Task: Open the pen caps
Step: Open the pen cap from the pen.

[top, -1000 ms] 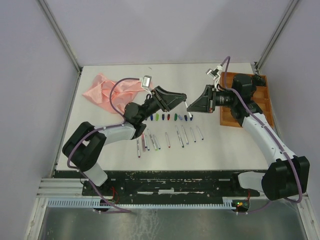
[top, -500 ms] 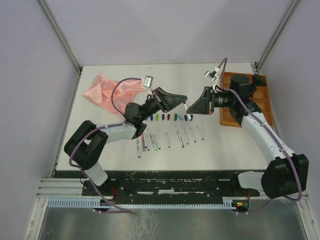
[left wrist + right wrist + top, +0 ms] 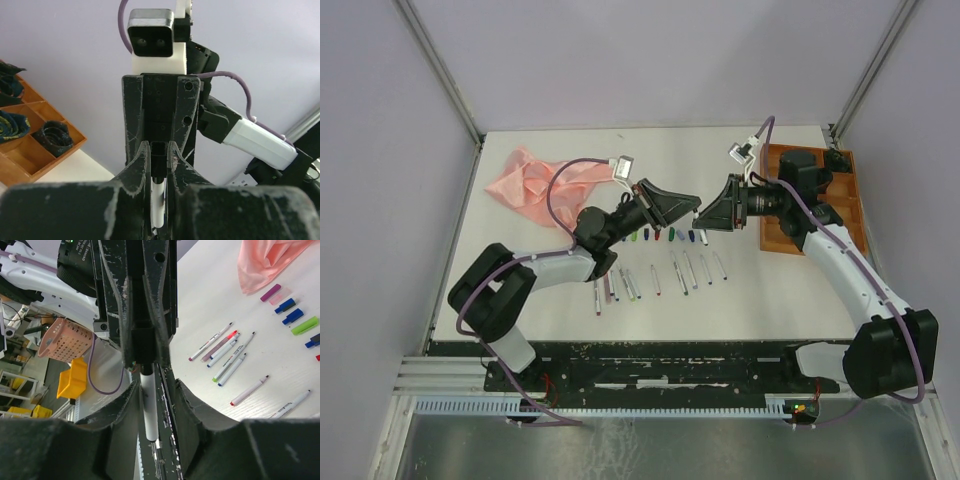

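A white-barrelled pen [image 3: 148, 412] hangs in the air between my two grippers above the table. My left gripper [image 3: 160, 150] is shut on it, the barrel [image 3: 157, 200] pinched between its fingers. My right gripper [image 3: 156, 387] faces it with jaws open around the other end, a gap showing beside the barrel. From above, the left gripper [image 3: 688, 210] and the right gripper [image 3: 704, 222] meet tip to tip. Loose pen caps [image 3: 655, 235] lie in a row beneath them, purple [image 3: 270, 292], blue [image 3: 285, 305] and green [image 3: 305, 325]. Other pens [image 3: 660, 278] lie in a row nearer the arms.
A crumpled pink cloth [image 3: 535, 182] lies at the back left of the table. A wooden compartment tray [image 3: 825, 215] stands at the right edge and holds dark coiled items [image 3: 52, 138]. Several white pens [image 3: 225, 347] lie side by side on the white tabletop.
My left gripper has shut on the pen. My right gripper has since opened its jaws around the barrel. Both arms stayed close together, the left shifting slightly right.
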`<state>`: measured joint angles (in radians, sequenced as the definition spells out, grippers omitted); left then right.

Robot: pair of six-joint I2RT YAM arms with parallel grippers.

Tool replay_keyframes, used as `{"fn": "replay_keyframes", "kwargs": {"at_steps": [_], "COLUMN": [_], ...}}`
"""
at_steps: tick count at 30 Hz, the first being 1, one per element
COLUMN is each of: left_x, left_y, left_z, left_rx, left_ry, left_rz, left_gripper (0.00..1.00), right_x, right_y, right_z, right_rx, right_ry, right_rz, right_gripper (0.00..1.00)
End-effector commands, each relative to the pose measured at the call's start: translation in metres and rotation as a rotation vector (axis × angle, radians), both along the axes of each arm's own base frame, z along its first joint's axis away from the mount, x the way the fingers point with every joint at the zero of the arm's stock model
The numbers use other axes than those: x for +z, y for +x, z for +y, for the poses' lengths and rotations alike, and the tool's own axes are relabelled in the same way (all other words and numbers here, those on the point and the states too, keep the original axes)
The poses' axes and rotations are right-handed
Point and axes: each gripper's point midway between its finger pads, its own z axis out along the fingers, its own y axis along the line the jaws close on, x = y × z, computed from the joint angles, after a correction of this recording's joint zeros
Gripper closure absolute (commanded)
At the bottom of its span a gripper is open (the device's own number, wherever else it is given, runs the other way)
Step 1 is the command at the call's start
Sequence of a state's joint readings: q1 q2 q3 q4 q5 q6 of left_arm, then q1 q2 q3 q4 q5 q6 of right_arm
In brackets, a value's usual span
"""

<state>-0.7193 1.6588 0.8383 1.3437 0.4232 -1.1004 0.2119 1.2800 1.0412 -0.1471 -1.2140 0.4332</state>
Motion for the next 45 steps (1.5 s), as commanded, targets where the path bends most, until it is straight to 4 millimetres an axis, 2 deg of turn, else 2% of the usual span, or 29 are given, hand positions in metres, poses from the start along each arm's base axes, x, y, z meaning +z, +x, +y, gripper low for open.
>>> {"fn": "replay_keyframes", "kwargs": {"at_steps": [1,4,8,12,14,18,21,24,27,28,31,36,39,42,45], "left_x": [0.018,0.023,0.033,0.055,0.069,0.114,0.150,0.173,0.182,0.181,0.158,0.100,0.072,0.042,0.011], "left_y": [0.004,0.012,0.021,0.033,0.046,0.082,0.101,0.111,0.108,0.106,0.102,0.097,0.091,0.087,0.083], "left_z": [0.008,0.013,0.019,0.028,0.041,0.080,0.104,0.122,0.131,0.132,0.130,0.132,0.135,0.126,0.108], "left_rx": [0.117,0.180,0.251,0.333,0.393,0.546,0.634,0.669,0.680,0.680,0.661,0.653,0.648,0.632,0.618], "left_ry": [0.012,0.021,0.017,-0.015,-0.044,-0.124,-0.165,-0.207,-0.216,-0.207,-0.137,-0.012,0.014,0.060,0.137], "left_rz": [-0.100,-0.112,-0.132,-0.167,-0.168,-0.182,-0.224,-0.251,-0.270,-0.267,-0.222,-0.084,-0.016,0.050,0.120], "left_gripper": [0.97,0.97,0.97,0.97,0.97,0.97,0.97,0.97,0.97,0.97,0.97,0.97,0.97,0.97,0.97], "right_x": [0.018,0.017,0.014,0.010,0.007,-0.003,-0.011,-0.013,-0.015,-0.016,-0.021,-0.026,-0.028,-0.030,-0.032], "right_y": [-0.003,-0.004,-0.003,-0.002,-0.001,0.001,0.004,0.006,0.005,0.005,0.007,0.017,0.022,0.028,0.036], "right_z": [0.001,0.002,0.005,0.005,0.006,0.010,0.012,0.012,0.011,0.009,0.000,-0.016,-0.023,-0.029,-0.039], "right_rx": [0.000,0.007,0.015,0.015,0.016,0.029,0.033,0.034,0.033,0.031,0.004,-0.062,-0.091,-0.121,-0.160], "right_ry": [0.003,-0.009,-0.020,-0.033,-0.036,-0.043,-0.051,-0.053,-0.069,-0.085,-0.168,-0.275,-0.303,-0.330,-0.354], "right_rz": [-0.108,-0.110,-0.099,-0.084,-0.072,-0.040,-0.015,-0.010,-0.023,-0.036,-0.117,-0.223,-0.243,-0.255,-0.258], "right_gripper": [0.64,0.73,0.99,1.00,1.00,1.00,1.00,1.00,1.00,1.00,1.00,1.00,1.00,1.00,1.00]}}
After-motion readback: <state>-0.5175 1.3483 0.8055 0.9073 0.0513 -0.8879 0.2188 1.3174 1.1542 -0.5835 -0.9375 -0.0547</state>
